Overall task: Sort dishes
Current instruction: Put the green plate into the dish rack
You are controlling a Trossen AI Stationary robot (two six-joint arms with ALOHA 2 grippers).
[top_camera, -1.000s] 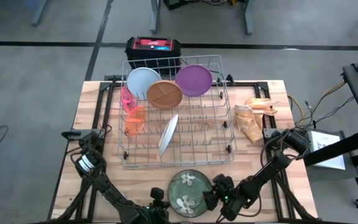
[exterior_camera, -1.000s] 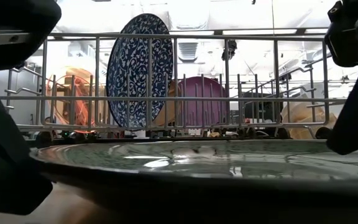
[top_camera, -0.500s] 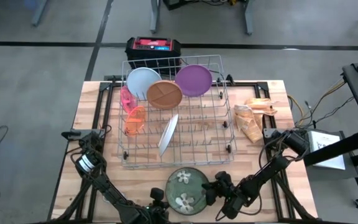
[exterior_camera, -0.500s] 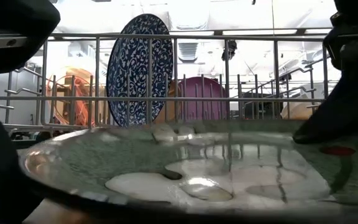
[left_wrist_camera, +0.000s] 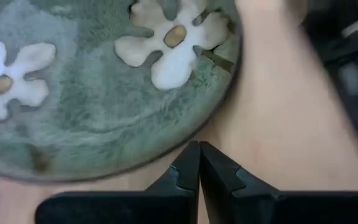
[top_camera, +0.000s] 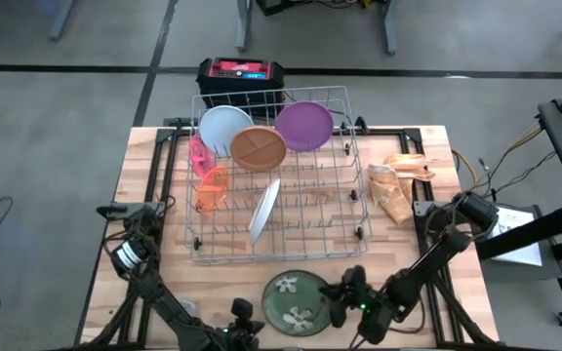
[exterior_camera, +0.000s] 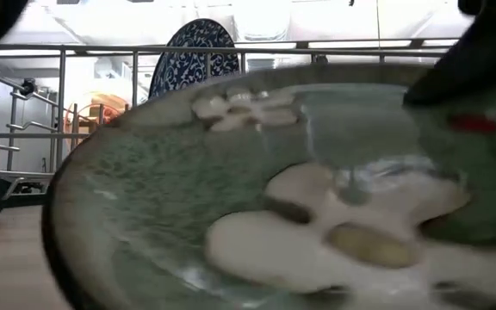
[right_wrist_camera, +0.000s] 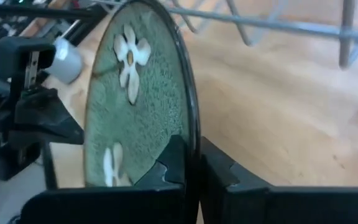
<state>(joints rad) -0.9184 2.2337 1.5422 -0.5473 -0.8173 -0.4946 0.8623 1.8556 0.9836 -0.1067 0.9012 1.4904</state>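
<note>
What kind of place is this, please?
Probably a robotics lab or workshop: a wooden table on a bare grey floor, a dish rack set up for practice, and loose cables nearby.

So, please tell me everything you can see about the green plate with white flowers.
The green plate is round, glossy like glazed ceramic, mottled green with white flowers and a dark rim. It sits at the table's near edge, in front of the wire rack, tilted up. The right gripper is shut on its rim; the shut left gripper sits just beside its edge.
</note>
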